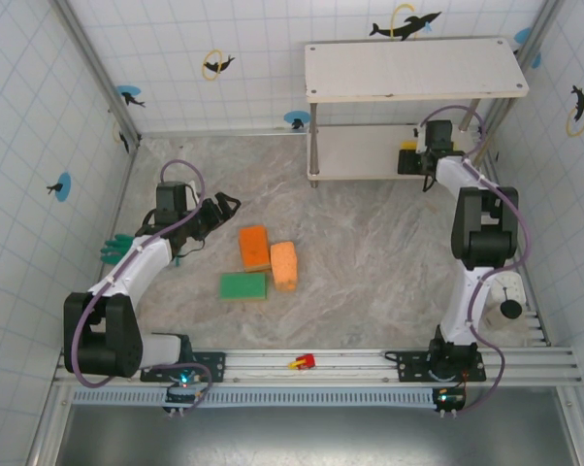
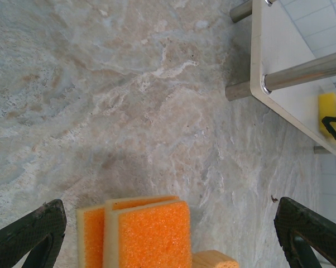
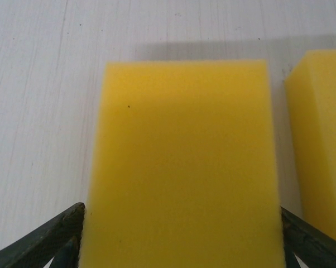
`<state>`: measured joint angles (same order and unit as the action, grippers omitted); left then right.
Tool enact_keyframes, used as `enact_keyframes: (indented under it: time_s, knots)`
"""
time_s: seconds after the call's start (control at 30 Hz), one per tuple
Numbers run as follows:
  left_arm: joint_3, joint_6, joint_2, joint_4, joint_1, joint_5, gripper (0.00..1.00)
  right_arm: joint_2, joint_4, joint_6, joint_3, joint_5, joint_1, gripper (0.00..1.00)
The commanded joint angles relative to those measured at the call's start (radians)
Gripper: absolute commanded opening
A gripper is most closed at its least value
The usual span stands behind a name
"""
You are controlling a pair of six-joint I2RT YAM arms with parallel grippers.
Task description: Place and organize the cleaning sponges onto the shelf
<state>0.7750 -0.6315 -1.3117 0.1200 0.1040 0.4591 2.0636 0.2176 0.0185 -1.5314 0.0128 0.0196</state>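
No readable text, brands or numbers, dolphin silhouette stickers (image 1: 405, 25) on tiled walls (image 1: 30, 116)

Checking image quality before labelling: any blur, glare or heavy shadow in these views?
Top external: sharp, evenly lit, with the shelf shading its lower board. Left wrist: orange sponge crisp, a glint on a shelf leg. Right wrist: yellow sponge very close and slightly soft, a grey shadow band behind it.

White tiled walls (image 1: 25, 116), dolphin stickers (image 1: 405, 24), marbled tabletop (image 1: 370, 243).

Bright, even light; soft shadow behind yellow sponge (image 3: 185, 167); slightly blurred close-up
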Motion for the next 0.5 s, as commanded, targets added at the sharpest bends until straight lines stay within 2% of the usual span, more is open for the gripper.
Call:
enact_keyframes:
  time_s: [0.0,0.47]
  knots:
    - [0.009,0.013,0.011,0.012,0.002,-0.008,0.97,-0.082,-0.042,0.0,0.045,-0.019,0.005,0.83]
    - [0.004,0.015,0.009,0.008,0.002,-0.001,0.97,-0.239,-0.042,-0.026,0.209,-0.025,0.0,0.85]
